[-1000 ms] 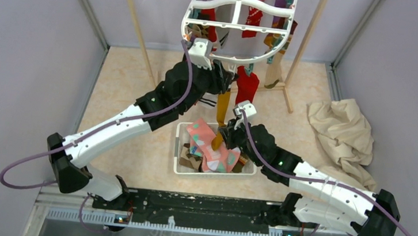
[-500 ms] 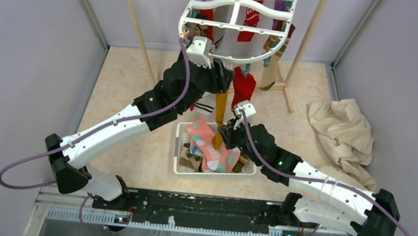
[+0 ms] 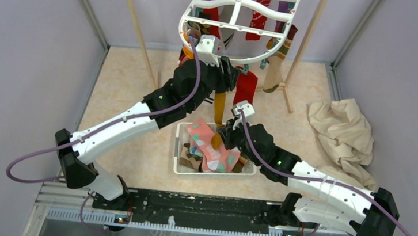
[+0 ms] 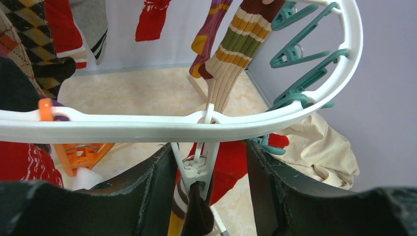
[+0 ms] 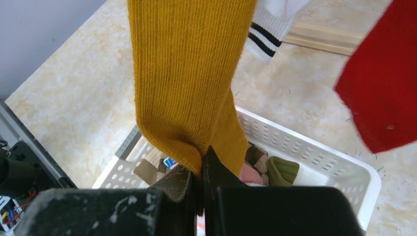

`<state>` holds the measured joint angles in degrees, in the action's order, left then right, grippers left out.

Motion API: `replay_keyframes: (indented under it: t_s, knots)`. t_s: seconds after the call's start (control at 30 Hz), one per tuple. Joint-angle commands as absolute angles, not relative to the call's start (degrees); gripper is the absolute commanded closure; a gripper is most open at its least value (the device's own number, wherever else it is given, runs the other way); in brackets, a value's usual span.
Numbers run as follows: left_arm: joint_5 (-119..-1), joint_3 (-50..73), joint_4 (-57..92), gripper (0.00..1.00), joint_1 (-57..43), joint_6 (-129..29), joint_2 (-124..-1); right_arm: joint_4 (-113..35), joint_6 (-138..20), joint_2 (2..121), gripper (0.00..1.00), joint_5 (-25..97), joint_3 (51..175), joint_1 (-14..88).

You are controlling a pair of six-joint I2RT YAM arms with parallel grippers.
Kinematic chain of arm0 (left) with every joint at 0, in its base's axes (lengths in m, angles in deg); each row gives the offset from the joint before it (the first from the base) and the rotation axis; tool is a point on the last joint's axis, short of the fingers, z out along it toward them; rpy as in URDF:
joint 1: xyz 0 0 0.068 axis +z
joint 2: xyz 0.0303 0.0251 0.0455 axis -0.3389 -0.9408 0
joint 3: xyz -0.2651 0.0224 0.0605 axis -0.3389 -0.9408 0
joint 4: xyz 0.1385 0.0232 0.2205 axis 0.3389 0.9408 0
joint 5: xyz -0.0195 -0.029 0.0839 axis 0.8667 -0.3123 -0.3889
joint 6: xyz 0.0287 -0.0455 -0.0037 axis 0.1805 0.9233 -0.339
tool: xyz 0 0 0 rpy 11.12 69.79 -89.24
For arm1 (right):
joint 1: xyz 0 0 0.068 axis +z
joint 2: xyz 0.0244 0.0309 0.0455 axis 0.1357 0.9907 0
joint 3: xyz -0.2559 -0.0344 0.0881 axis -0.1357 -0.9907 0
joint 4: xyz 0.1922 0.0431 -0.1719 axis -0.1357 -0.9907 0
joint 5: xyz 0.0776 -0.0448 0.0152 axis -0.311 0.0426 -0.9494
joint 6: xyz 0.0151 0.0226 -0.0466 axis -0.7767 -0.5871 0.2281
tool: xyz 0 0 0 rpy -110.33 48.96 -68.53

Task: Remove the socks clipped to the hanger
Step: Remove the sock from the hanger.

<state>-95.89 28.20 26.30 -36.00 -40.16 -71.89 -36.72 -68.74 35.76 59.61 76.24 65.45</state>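
The white oval hanger (image 3: pixel 247 58) hangs at the back with several socks clipped under it. A mustard sock (image 3: pixel 219 104) with a brown-and-white striped cuff hangs from a white clip (image 4: pixel 199 169) on the hanger's near rim (image 4: pixel 147 129). My left gripper (image 4: pixel 209 157) is open, its jaws on either side of that clip, just under the rim. My right gripper (image 5: pixel 204 167) is shut on the lower end of the mustard sock (image 5: pixel 189 73), above the basket. A red sock (image 3: pixel 246 87) hangs just right of it. Argyle, striped and red socks (image 4: pixel 236 39) hang further back.
A white slotted basket (image 3: pixel 181 130) with several socks lies under the right gripper. The wooden pole rack (image 3: pixel 137 27) stands behind the hanger. A cream cloth (image 3: pixel 344 131) lies crumpled at the right. Teal clips (image 4: pixel 295 49) and an orange clip (image 4: pixel 81 152) dangle from the rim.
My left arm has barely moved, its jaws still around the white clip. The hanger has swung slightly. The right gripper keeps its hold on the mustard sock.
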Motion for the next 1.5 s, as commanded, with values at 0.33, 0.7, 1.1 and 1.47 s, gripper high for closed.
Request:
replay_keyframes:
  t_s: [0.33, 0.7, 1.1, 1.47]
  knots:
    - [-100.5, 30.0, 26.5, 0.43, -37.0, -41.8, -71.6, -34.1, -69.6, 35.2, 1.0, 58.9, 76.4, 66.1]
    - [-101.5, 30.3, 26.3, 0.47, -37.0, -42.3, -71.8, -34.6, -69.5, 35.3, 1.0, 58.8, 76.4, 66.1]
    - [-100.9, 30.7, 26.1, 0.67, -37.0, -42.8, -71.9, -34.7, -69.4, 35.4, 1.0, 58.7, 76.8, 66.1]
    - [-100.7, 30.9, 26.6, 0.81, -36.9, -43.4, -71.7, -38.0, -68.9, 33.2, 1.0, 58.1, 78.4, 66.1]
